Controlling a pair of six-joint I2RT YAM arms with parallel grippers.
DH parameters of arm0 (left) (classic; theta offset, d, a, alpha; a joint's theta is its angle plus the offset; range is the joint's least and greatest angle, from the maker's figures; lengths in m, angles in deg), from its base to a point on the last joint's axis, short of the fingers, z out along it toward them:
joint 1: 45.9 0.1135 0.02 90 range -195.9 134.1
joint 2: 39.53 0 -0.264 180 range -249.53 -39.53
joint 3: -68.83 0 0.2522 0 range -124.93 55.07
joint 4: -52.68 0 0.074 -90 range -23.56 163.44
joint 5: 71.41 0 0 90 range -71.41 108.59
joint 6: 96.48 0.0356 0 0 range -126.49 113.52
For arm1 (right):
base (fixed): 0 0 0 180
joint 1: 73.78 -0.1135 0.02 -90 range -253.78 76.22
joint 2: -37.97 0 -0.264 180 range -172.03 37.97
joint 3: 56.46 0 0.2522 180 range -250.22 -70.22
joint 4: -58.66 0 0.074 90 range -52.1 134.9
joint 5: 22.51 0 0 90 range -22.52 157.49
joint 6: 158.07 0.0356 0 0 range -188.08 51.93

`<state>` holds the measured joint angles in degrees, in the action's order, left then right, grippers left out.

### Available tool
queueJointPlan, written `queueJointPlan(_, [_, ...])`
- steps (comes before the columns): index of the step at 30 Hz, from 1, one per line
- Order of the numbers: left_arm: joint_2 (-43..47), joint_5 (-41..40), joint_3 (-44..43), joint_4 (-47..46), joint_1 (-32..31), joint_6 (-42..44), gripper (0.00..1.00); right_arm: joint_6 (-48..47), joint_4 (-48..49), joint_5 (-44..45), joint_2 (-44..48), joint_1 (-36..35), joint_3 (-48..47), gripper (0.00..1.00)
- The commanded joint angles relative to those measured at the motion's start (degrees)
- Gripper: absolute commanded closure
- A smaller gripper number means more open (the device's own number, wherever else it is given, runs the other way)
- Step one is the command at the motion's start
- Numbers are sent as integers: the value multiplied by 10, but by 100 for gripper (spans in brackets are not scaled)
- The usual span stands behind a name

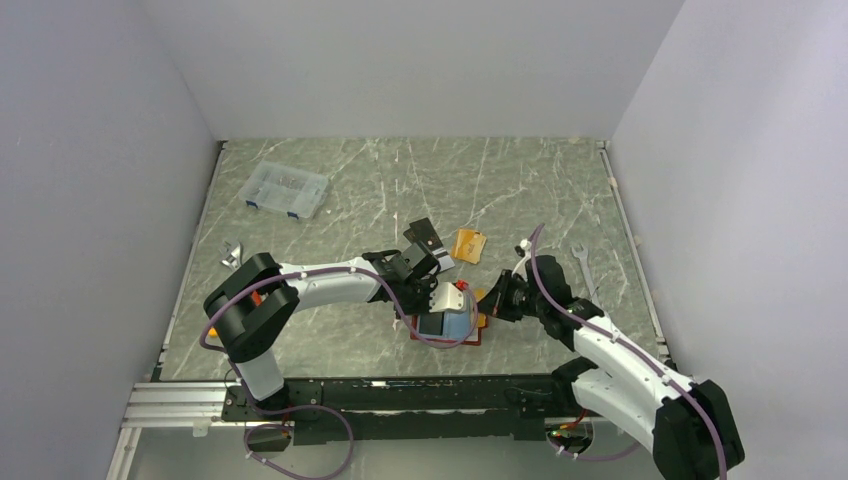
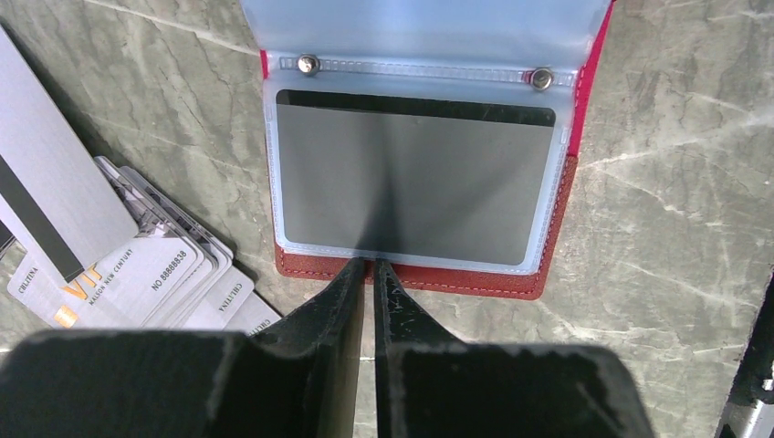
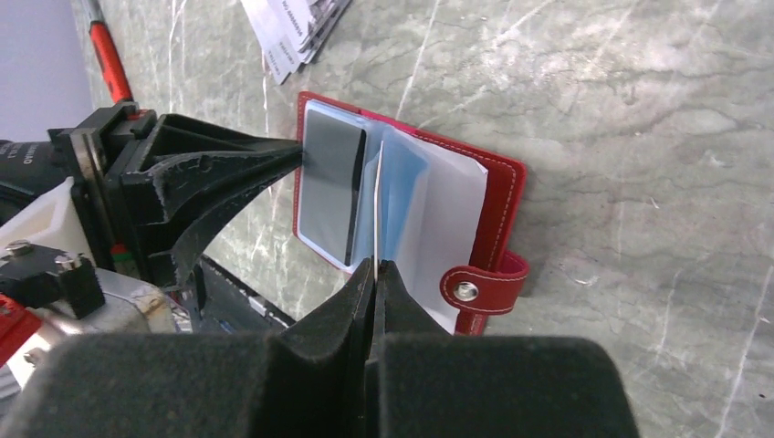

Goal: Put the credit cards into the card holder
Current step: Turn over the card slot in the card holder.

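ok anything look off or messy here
Nothing damaged or spilled. On the open card holder, one card stands on edge, but only because the right gripper pinches it. The loose cards beside it lie in an untidy fan.

Our left arm (image 1: pixel 330 283): bent in toward the middle.
Our left gripper (image 2: pixel 372 265): fingers squeezed almost together.
Our right gripper (image 3: pixel 374 266): we pinch a thin card.
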<state>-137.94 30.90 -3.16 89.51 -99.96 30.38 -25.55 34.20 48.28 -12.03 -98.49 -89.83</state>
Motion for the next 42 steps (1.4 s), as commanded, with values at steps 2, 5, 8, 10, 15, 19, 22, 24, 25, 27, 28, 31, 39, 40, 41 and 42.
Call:
queueJointPlan(2, [0,2,-16,19,-3,6,87,-20,15,-32,-14,-1,-35,100])
queueJointPlan(5, [-2,2,-19,21,-3,6,87,-20,17,-42,-18,-2,-34,100])
queueJointPlan(8, [-2,4,-20,21,-3,5,88,-18,28,-59,-22,-5,-29,100])
queueJointPlan(10, [-2,4,-20,21,-3,5,88,-15,36,-70,-32,-9,-26,100])
queueJointPlan(15, [-1,2,-24,22,-3,5,88,1,69,-75,-51,-20,-12,100])
queueJointPlan(19, [1,3,-23,20,-3,4,88,26,119,-83,-70,-24,10,100])
queueJointPlan(22, [4,3,-23,20,-3,5,89,34,150,-89,-94,-27,11,100])
queueJointPlan(24, [9,5,-22,20,-2,7,89,33,162,-93,-112,-30,7,100])
queueJointPlan(25, [12,7,-22,21,0,7,89,32,167,-94,-121,-31,5,100])
queueJointPlan(27, [16,11,-23,24,5,9,89,34,183,-99,-139,-33,4,100])
queueJointPlan(28, [18,14,-23,26,7,11,89,35,191,-101,-147,-35,3,100])
queueJointPlan(31, [25,19,-19,26,12,19,90,33,203,-102,-169,-41,-4,100])
queueJointPlan(39, [86,68,-4,53,69,60,91,30,220,-93,-208,-47,-8,100])
queueJointPlan(40, [98,70,0,55,76,69,91,29,220,-92,-209,-47,-10,100])
queueJointPlan(41, [108,71,6,55,80,78,91,28,221,-90,-210,-47,-12,100])
queueJointPlan(42, [116,73,12,55,81,89,91,27,220,-89,-211,-47,-13,100])
